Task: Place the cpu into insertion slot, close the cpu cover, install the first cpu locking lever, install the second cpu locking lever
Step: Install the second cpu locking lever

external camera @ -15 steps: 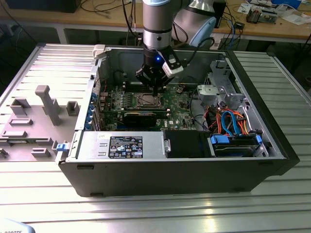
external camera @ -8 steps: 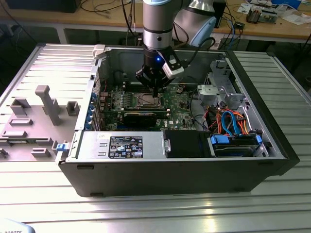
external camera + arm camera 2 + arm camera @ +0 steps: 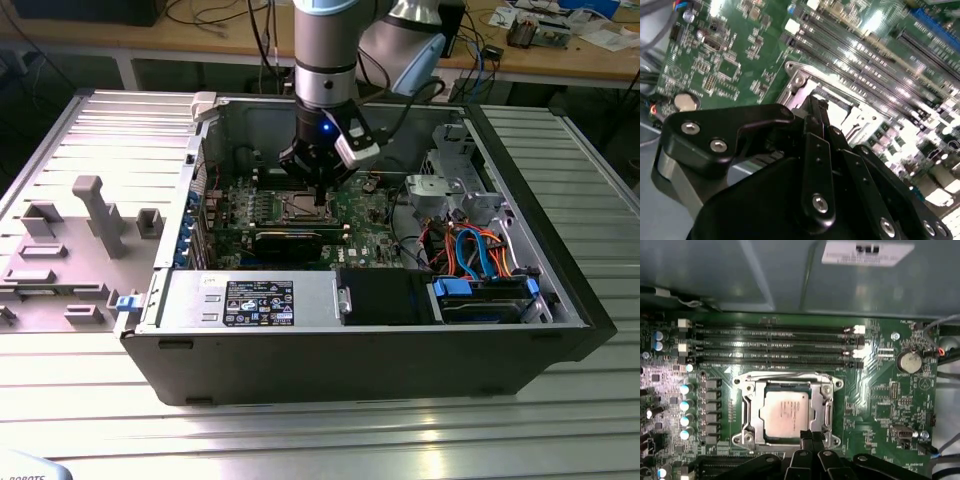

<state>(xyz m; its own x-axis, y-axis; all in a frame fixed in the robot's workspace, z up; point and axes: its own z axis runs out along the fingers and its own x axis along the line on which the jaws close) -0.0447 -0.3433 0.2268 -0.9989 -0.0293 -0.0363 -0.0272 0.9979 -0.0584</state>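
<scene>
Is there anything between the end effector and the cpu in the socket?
Nothing visible does. In the first wrist view the cpu sits in the insertion slot with the cpu cover framing it, and the end effector is at its edge. Its fingertips look pressed together.
</scene>
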